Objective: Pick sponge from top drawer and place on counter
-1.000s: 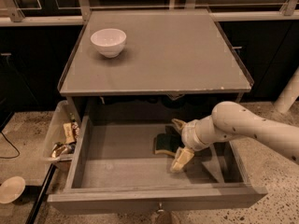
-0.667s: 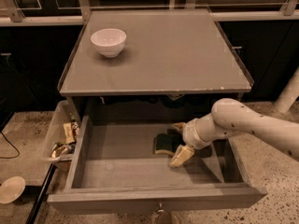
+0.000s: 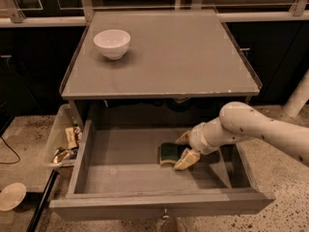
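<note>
The top drawer [image 3: 145, 178] is pulled open below the counter [image 3: 183, 57]. The sponge [image 3: 169, 153], dark green on pale yellow foam, lies on the drawer floor right of centre. My gripper [image 3: 184, 149] reaches in from the right, low inside the drawer. Its two tan fingers [image 3: 186, 159] stand spread, one on the far side and one on the near side of the sponge's right end. The sponge rests on the drawer floor between them.
A white bowl [image 3: 112, 43] stands at the counter's back left. A clear plastic bin of clutter [image 3: 65, 141] sits on the floor left of the drawer. A pale disc [image 3: 10, 196] lies on the speckled floor at lower left. A white post [image 3: 297, 98] stands at right.
The gripper has shifted slightly left and lower, closing in around the sponge's right end. The sponge has shifted slightly toward the drawer front.
</note>
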You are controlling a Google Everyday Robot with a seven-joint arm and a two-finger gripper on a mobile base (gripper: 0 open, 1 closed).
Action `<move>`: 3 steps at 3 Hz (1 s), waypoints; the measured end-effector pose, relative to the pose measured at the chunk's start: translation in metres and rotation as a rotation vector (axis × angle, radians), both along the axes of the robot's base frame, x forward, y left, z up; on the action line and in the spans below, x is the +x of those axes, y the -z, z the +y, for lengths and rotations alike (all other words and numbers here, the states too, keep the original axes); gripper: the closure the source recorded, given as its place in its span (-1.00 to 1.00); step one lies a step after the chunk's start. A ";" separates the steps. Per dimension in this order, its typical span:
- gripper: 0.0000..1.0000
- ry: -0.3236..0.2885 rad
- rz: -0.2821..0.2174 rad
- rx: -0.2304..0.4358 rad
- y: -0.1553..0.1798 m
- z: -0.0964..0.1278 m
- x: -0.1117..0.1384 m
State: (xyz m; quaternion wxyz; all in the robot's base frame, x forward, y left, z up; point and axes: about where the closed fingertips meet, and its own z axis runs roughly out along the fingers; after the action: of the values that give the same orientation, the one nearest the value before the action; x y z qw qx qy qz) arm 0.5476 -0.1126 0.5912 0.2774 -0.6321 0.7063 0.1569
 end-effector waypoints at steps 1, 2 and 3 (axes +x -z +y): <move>0.69 0.000 0.000 0.000 0.000 0.000 0.000; 1.00 0.000 0.000 0.000 -0.002 0.000 0.000; 1.00 -0.028 0.021 0.023 -0.023 -0.002 -0.013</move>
State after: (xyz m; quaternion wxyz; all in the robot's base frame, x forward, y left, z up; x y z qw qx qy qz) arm 0.5342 -0.1146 0.6143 0.2751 -0.6368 0.6985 0.1756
